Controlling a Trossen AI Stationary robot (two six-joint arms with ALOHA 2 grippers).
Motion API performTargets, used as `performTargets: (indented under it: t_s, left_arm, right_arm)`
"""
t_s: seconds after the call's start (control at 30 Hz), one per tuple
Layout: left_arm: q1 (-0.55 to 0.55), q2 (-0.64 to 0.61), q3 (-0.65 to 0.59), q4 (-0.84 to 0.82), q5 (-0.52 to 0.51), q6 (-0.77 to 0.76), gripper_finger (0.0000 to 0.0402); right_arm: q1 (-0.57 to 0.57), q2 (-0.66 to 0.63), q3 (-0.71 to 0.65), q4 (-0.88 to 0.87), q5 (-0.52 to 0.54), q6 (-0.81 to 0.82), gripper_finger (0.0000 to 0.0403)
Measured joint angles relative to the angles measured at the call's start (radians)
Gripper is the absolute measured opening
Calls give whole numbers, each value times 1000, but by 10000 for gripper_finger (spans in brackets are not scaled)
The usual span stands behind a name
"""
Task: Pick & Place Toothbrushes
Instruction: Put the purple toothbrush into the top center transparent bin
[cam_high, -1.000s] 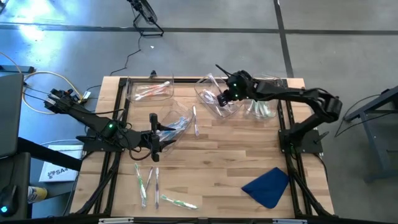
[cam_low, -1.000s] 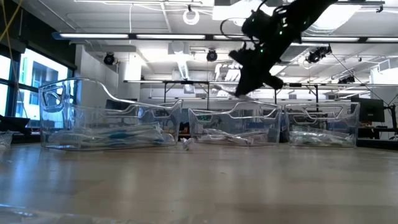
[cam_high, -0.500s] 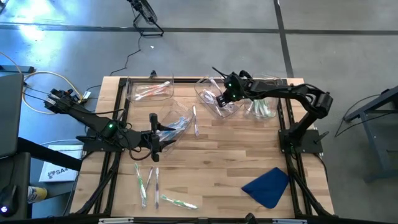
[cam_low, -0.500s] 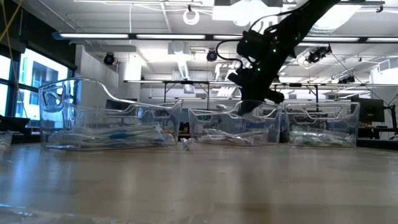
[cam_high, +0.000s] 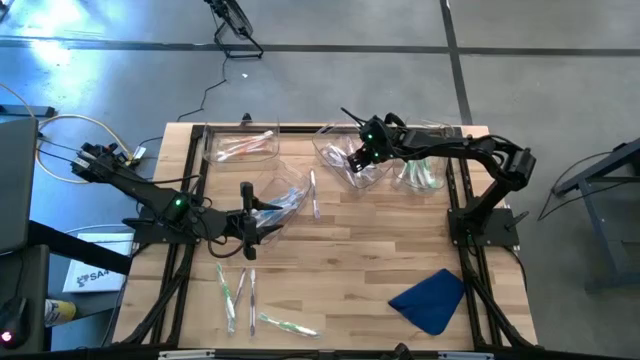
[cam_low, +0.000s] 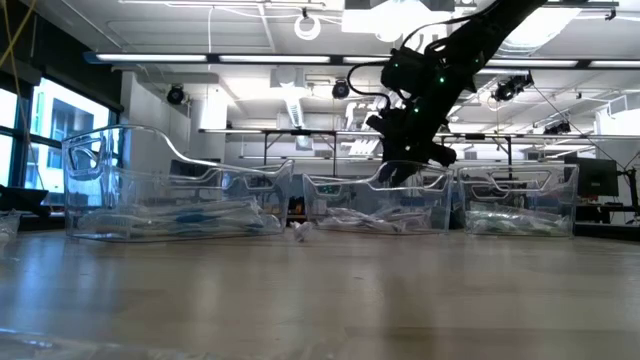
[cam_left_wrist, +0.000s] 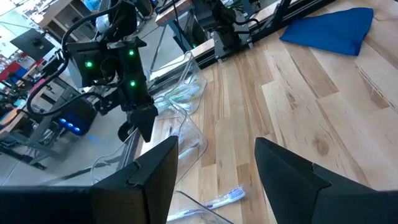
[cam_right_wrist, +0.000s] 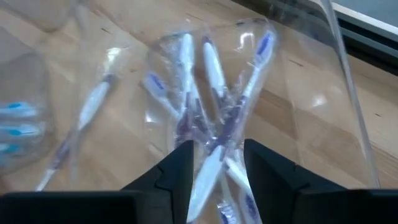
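Toothbrushes (cam_right_wrist: 214, 124) piling up in clear bin (cam_high: 345, 160), more lying loose on table (cam_high: 380, 250) front-left; light, stiff, slick in wrappers, best pinched mid-handle. Right arm reaching across, right gripper (cam_high: 352, 158) hovering over bin, fingers parted, holding nothing I can see. Left gripper (cam_high: 247, 222) waiting half open, empty, beside nearer bin.

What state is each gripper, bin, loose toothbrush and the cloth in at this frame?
left gripper: fingers open, empty, well above the near-left bin.
right gripper: fingers apart above the middle bin, nothing clamped.
purple toothbrushes: piled in the middle bin.
loose toothbrushes: lying flat on the table.
blue cloth: lying flat, untouched.
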Motion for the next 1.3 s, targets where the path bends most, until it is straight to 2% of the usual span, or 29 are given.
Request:
performTargets:
  t_s: [0.17, 0.5, 0.8, 1.07, 1.17, 1.3]
  left_arm:
    - [0, 0, 0, 0, 0, 0, 207]
    - [0, 0, 0, 0, 0, 0, 207]
    - [0, 0, 0, 0, 0, 0, 207]
    - [0, 0, 0, 0, 0, 0, 207]
    - [0, 0, 0, 0, 0, 0, 207]
    - [0, 0, 0, 0, 0, 0, 207]
  right_arm:
    - [0, -41, 0, 8, -75, -2, 127]
    - [36, -194, 0, 13, -95, -27, 71]
    - [173, -283, 0, -44, -109, -73, 8]
    - [322, -304, 0, -106, -120, -21, 5]
    - [379, -304, 0, -103, -75, -19, 5]
    - [462, -304, 0, -98, 78, -19, 3]
